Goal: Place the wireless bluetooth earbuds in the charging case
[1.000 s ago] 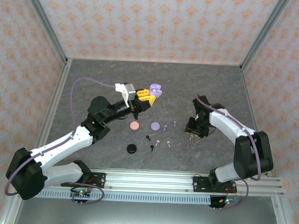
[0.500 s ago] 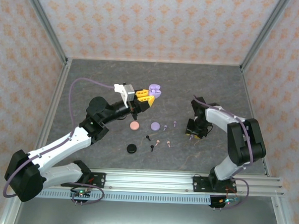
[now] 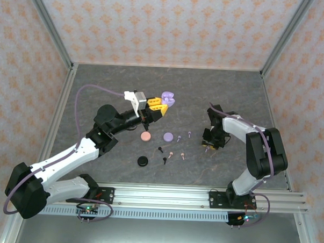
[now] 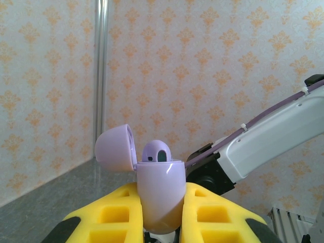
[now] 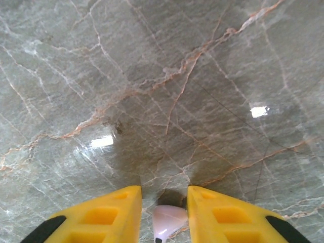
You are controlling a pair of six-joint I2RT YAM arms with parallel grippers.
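Because the right fingers point(image 5: 101, 215) stand slightly apart around a lilac earbud point(image 5: 169, 218) on the desk point(image 5: 152, 76), a crooked squeeze could flick it away. Its stem is cut off from sight. Farther back, the left fingers point(image 4: 114, 212) pinch the open charging case point(image 4: 159, 195); its inside is hard to see.

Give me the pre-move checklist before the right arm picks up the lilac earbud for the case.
1. The left gripper has its jaws shut on the lilac case, which is upright: ok.
2. The case lid is open: ok.
3. Free socket in the case: cannot tell. One seated earbud shows; the rest is hidden.
4. The lilac earbud lies on the table between the jaws of the right gripper: ok.
5. Jaws closed on that earbud: not ok. A gap shows on one side.
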